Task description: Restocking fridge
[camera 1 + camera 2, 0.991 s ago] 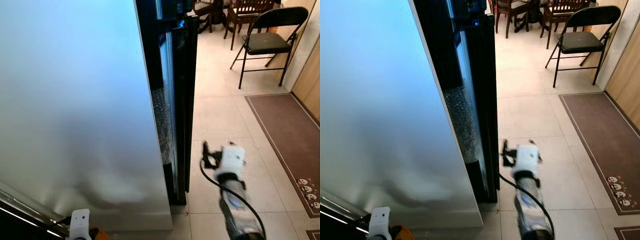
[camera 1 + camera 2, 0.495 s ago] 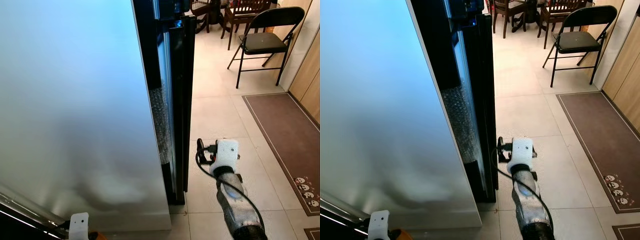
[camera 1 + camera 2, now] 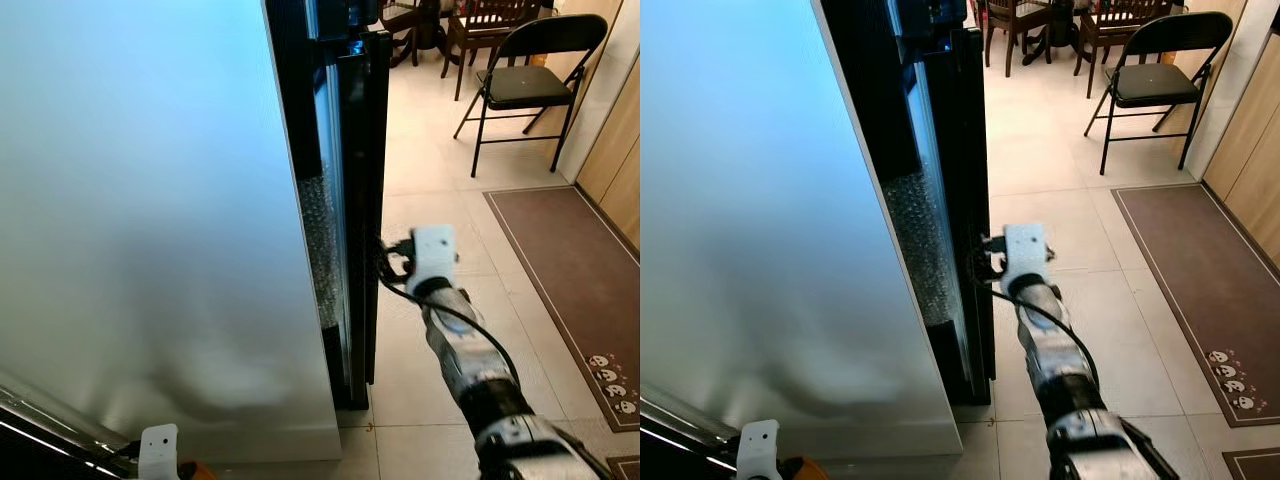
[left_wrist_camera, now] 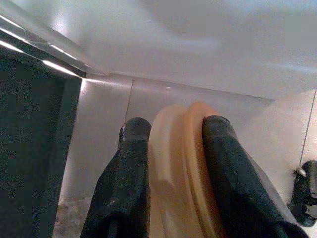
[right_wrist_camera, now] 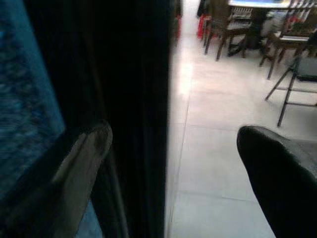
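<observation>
Status: early stage. The fridge door (image 3: 150,200), a broad pale panel, stands swung out on the left, and its dark edge (image 3: 965,180) faces the robot. The right pincer (image 5: 173,163) is at that edge, fingers spread wide, one finger (image 5: 74,168) against the dark door side and the other (image 5: 277,163) out over the floor tiles (image 3: 440,210). It grips nothing. The left pincer (image 4: 173,168) hangs low at the near left, clenched on a pale orange rounded item (image 4: 181,163), judged to be the stock for the fridge.

Outstanding: the item has not gone into the fridge; no shelf or compartment is exposed yet.

Not verifiable: the fridge interior is hidden behind the door panel. The orange item is cut off by the fingers, so its kind cannot be told. A folding chair (image 3: 525,85) and a brown mat (image 3: 575,270) lie far right, apart from the work.
</observation>
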Controlling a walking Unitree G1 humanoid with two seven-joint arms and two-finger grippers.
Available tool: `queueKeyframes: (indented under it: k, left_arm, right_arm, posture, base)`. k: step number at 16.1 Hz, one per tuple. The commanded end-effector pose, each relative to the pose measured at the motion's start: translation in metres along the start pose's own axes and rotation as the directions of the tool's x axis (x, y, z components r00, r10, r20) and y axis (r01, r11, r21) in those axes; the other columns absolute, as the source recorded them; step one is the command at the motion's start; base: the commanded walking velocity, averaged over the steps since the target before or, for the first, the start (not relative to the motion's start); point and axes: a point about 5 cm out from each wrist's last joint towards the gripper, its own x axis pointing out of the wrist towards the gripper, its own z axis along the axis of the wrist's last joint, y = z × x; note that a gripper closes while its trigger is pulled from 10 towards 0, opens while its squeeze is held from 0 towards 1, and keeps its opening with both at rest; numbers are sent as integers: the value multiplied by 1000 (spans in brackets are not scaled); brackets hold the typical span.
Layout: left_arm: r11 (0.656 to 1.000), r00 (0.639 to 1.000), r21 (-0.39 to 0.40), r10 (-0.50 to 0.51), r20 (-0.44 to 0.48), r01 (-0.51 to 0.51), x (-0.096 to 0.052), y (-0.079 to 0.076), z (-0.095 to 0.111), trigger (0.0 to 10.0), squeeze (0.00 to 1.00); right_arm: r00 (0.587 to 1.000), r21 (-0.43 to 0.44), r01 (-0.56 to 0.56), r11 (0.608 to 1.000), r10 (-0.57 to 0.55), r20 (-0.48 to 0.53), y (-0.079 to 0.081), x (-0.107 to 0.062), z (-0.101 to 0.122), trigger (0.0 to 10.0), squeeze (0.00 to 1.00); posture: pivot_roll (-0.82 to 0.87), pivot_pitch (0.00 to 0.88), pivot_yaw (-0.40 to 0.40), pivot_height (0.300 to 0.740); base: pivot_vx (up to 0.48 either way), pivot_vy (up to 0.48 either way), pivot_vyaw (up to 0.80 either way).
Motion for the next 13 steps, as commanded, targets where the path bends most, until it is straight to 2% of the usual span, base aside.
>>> queueKeyframes:
  k: [1, 4, 8, 13]
  left_arm:
    - [1000, 1000, -19, 15, -6, -15, 0, 1, -3, 10000, 0]
    - [999, 999, -28, 24, -21, -25, -2, 5, -8, 10000, 0]
    - [999, 999, -37, 29, -29, -30, -2, 7, -11, 10000, 0]
    - [998, 999, -47, 31, -36, -32, -3, 6, -13, 10000, 0]
  right_arm:
    - [999, -2, -52, 999, 52, -4, 11, 5, 5, 10000, 0]
    - [993, 3, -120, 993, 120, -12, 22, 12, 10, 10000, 0]
    - [988, -41, -155, 987, 156, 8, 24, 19, 23, 10000, 0]
    - [994, -65, -101, 993, 104, 45, 14, 27, 41, 10000, 0]
  posture:
    - [-107, 0, 73, 740]
    - [-105, 0, 70, 740]
    - [-98, 0, 62, 740]
    - [-96, 0, 58, 740]
  base:
    - [0, 0, 0]
    - [0, 0, 0]
    - [0, 0, 0]
    - [0, 0, 0]
